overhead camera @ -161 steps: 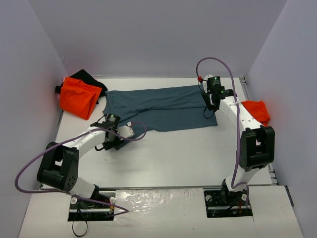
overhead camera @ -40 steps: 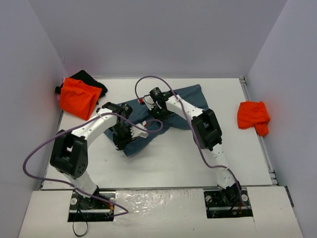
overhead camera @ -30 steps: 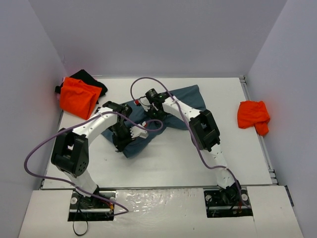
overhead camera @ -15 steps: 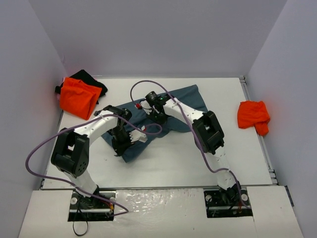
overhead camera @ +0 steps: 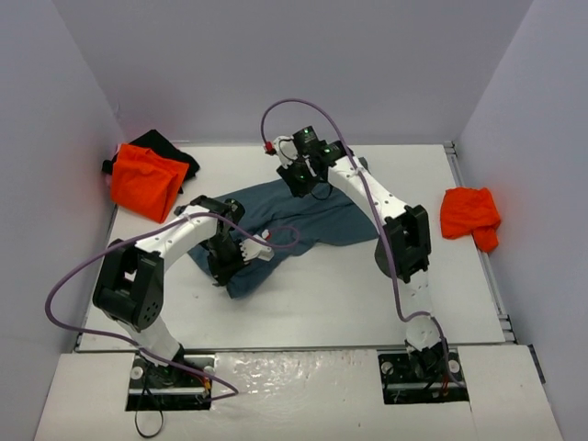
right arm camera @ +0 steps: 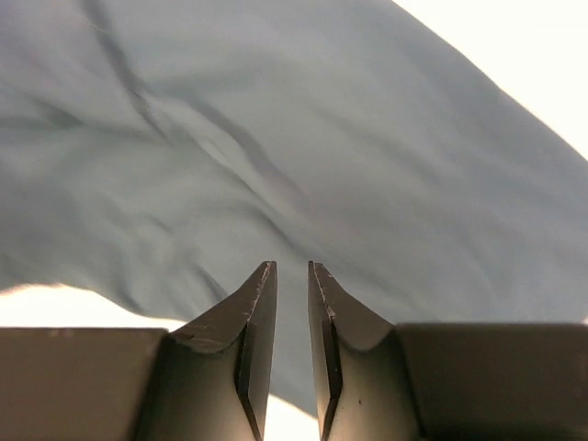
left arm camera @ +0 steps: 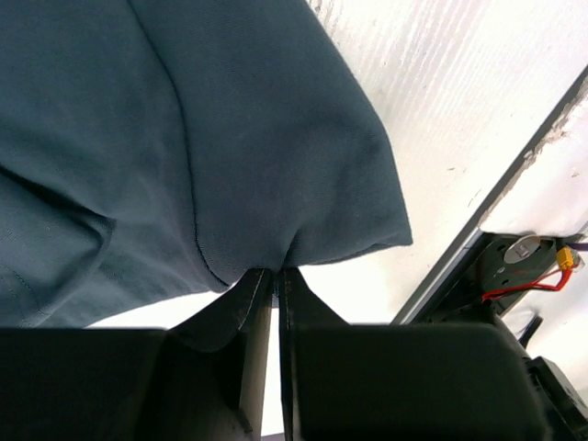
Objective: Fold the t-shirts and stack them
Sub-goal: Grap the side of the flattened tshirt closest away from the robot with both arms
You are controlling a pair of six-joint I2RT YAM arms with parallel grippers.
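Note:
The slate-blue t-shirt (overhead camera: 303, 220) lies folded over on itself in the middle of the table. My left gripper (overhead camera: 223, 269) is shut on its near-left edge; in the left wrist view the jaws pinch a tuck of the blue cloth (left arm camera: 276, 266) just above the white table. My right gripper (overhead camera: 297, 184) hangs above the shirt's far edge, its jaws a little apart with nothing between them, and the shirt (right arm camera: 322, 138) spreads below. A folded orange t-shirt (overhead camera: 144, 181) rests on a black t-shirt (overhead camera: 163, 144) at the back left. Another orange t-shirt (overhead camera: 469, 214) lies crumpled at the right.
The white table (overhead camera: 349, 285) is walled on three sides. A metal rail (overhead camera: 494, 276) runs along its right edge. Both arms' purple cables loop over the blue shirt. The left wrist view shows the table's edge (left arm camera: 496, 197) and a base with wires beyond it.
My right gripper has let go of the blue shirt, opened slightly and lifted away toward the far side. The shirt's folded-over part now lies rumpled. The left gripper has moved across and closed.

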